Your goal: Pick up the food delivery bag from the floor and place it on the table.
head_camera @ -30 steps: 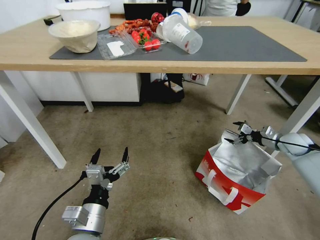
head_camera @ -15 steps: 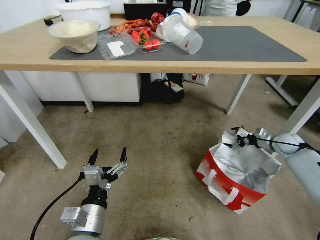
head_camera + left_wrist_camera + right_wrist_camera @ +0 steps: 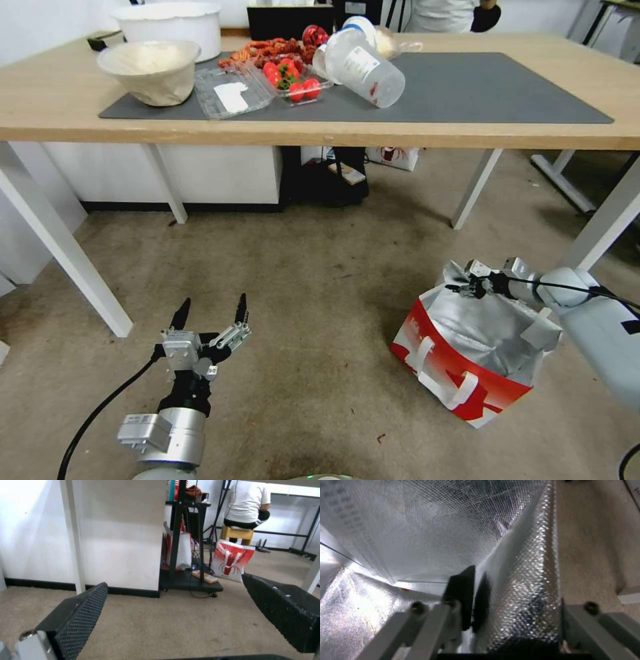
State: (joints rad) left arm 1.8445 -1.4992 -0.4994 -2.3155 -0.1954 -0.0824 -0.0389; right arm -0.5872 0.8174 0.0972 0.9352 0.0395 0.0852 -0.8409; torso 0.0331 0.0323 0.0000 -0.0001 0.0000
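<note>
Right claw point(image 3: 467, 288) has dropped a bit lower since a second ago, now straddling the foil rim of the food delivery bag point(image 3: 467, 360), which sits open on the floor point(image 3: 320, 293) at about 4 o'clock. Can't tell if it's actually pinching. Left claw point(image 3: 209, 315) hangs wide open at 7 o'clock; tomatoes sit in a clear tray point(image 3: 297, 83) on the worktop point(image 3: 333, 130).

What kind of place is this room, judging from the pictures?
Probably a lab or office used for robot tests: a wooden table on white legs, worn carpet, and an equipment rack with cables by the wall.
</note>
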